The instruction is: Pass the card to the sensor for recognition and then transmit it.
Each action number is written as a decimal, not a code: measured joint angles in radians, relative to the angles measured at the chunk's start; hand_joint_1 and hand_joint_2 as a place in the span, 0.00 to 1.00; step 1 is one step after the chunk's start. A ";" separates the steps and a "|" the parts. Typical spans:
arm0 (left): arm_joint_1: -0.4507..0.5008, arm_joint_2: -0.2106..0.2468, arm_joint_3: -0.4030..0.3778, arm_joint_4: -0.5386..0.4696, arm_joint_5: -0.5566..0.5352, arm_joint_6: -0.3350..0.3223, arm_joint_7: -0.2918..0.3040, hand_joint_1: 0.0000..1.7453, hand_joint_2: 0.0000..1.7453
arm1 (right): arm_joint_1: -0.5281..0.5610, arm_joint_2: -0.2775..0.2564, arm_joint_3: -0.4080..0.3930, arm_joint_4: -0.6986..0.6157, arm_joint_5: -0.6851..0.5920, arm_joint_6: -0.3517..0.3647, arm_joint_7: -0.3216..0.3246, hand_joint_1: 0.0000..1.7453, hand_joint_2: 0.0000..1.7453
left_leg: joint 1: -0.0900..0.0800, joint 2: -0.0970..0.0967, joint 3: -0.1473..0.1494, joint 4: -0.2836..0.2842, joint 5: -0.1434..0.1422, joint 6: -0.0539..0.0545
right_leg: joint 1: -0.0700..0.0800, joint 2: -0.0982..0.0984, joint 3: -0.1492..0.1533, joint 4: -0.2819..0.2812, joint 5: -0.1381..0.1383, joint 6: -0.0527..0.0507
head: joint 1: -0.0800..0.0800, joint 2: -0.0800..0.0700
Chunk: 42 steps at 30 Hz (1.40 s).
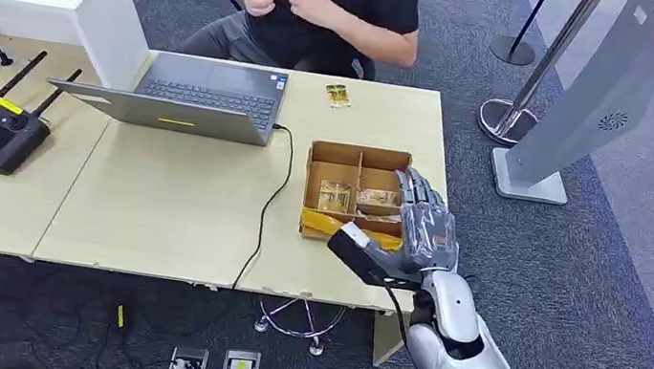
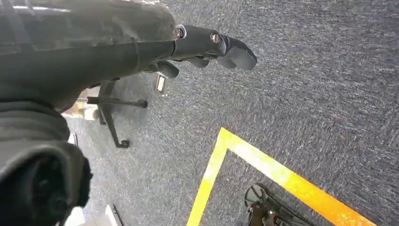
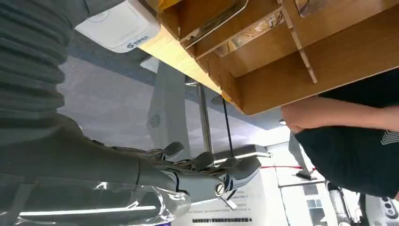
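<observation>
I am holding my right hand (image 1: 420, 229) open and empty, fingers stretched out together, just beside the right edge of the box (image 1: 361, 157). The box is an open cardboard tray split into compartments, and cards (image 1: 334, 195) are lying in its near ones, glossy and pale with gold marks; I cannot read them. Another card (image 1: 338, 95) is lying beyond the box, toward the person (image 1: 334, 2). My left hand (image 2: 207, 47) is hanging open over the carpet (image 2: 306, 94).
</observation>
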 joint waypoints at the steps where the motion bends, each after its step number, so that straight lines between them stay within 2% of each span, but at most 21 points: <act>1: 0.000 0.000 0.000 0.000 0.000 0.000 0.000 0.00 0.00 | -0.001 0.004 0.000 0.005 0.000 0.000 0.000 0.00 1.00 | 0.000 0.000 0.000 0.000 0.000 0.000 | 0.000 0.000 0.000 0.000 0.000 0.000 | 0.000 0.000; 10: 0.000 0.000 0.000 0.000 -0.001 0.000 -0.003 0.00 0.00 | -0.012 0.021 0.000 0.042 0.008 -0.003 -0.001 0.00 1.00 | 0.000 0.000 0.000 0.000 0.000 0.000 | 0.000 0.000 0.000 0.000 0.000 0.000 | 0.000 0.000; 26: 0.000 0.002 -0.001 0.000 -0.022 0.000 -0.018 0.00 0.00 | -0.036 0.051 0.001 0.164 0.018 -0.069 -0.021 0.00 1.00 | 0.000 0.000 0.000 0.000 0.000 0.000 | 0.000 0.000 0.000 0.000 0.000 0.000 | 0.000 0.000; 31: 0.000 0.002 -0.009 0.000 -0.027 0.000 -0.019 0.00 0.00 | -0.052 0.069 0.004 0.246 0.029 -0.082 -0.032 0.00 1.00 | 0.000 0.000 0.000 0.000 0.000 0.000 | 0.000 0.000 0.000 0.000 0.000 0.000 | 0.000 0.000; 42: 0.000 0.003 -0.009 0.000 -0.032 0.000 -0.019 0.00 0.00 | -0.068 0.079 0.004 0.291 0.031 -0.095 -0.036 0.00 1.00 | 0.000 0.000 0.000 0.000 0.000 0.000 | 0.000 0.000 0.000 0.000 0.000 0.000 | 0.000 0.000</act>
